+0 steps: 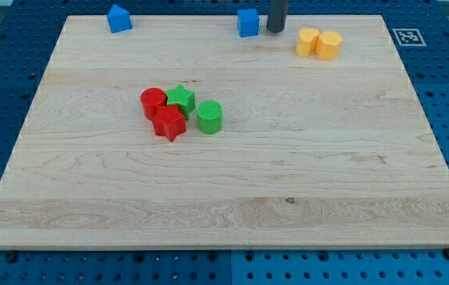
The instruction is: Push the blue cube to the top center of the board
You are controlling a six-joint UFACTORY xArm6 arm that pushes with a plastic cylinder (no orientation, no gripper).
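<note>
Blue cube (248, 23) sits at the top edge of the board (232, 182), just right of centre in the frame, so it looks close to its goal already. My tip (275, 30) is just right of it, near but with a sliver of wood showing between; I can't say for sure it isn't brushing the side. No fingers on this rig, just a bare rod, so nothing to open, close or hold.

Handling, as a guess: small rigid plastic block, light, flat-bottomed, slides easily on smooth wood. Won't deform. Main risk is rotation: an off-centre push will spin it rather than move it straight. No grip point as such; contact belongs mid-face on the right side, low, pushing toward the frame's left if it needs a nudge to true centre. Keep it short, the board's top edge is right behind it and it could slide off.

Others well clear: second blue block (119, 19), house-shaped, upper left; two yellow blocks (319, 43) touching, upper right; red cylinder (153, 102), red star (170, 123), green star (181, 99) and green cylinder (210, 116) clustered mid-left.
</note>
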